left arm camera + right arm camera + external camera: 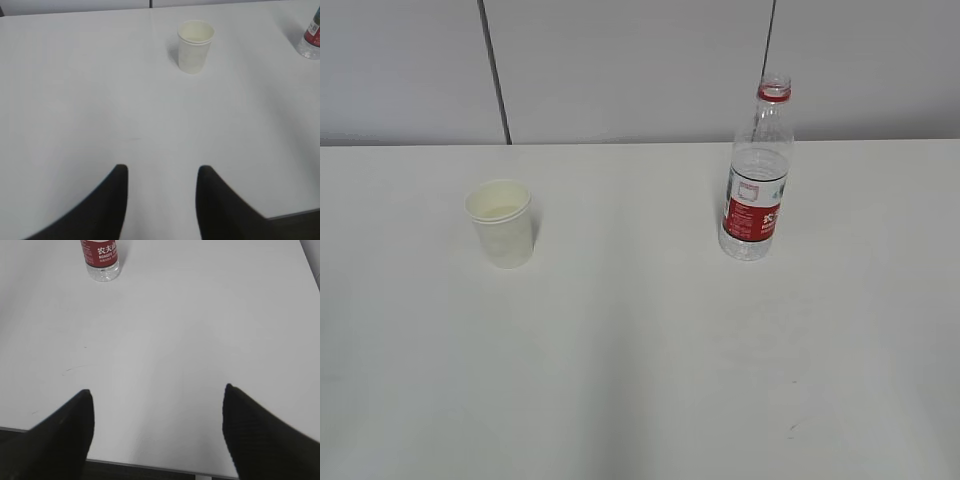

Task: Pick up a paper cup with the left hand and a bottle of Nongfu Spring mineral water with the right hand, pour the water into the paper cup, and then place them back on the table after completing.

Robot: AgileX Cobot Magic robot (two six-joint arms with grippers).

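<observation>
1. Two pairs of black fingers sit nearest to me, one pair at the bottom of each wrist view. My left hand (161,172) has its fingers moderately apart, holding nothing, well above the near part of the white table (75,100).
2. My right hand (157,392) has its fingers spread wide, also holding nothing, near the table's front edge.
3. Farther out, ahead of my left hand and slightly right of its line, the white paper cup (195,46) stands upright with its mouth open. I cannot tell whether it holds any water.
4. Well ahead of my right hand and off to the left of its line, the Nongfu Spring water bottle (100,259) stands upright, showing its red label.
5. From the exterior view, the cup (501,222) and the bottle (758,170) stand well apart on the table. The bottle's cap appears to be off, and it is partly filled.
6. Nothing is grasped, so by my judgement the task is at its very beginning: picking up, pouring and setting down all remain.
</observation>
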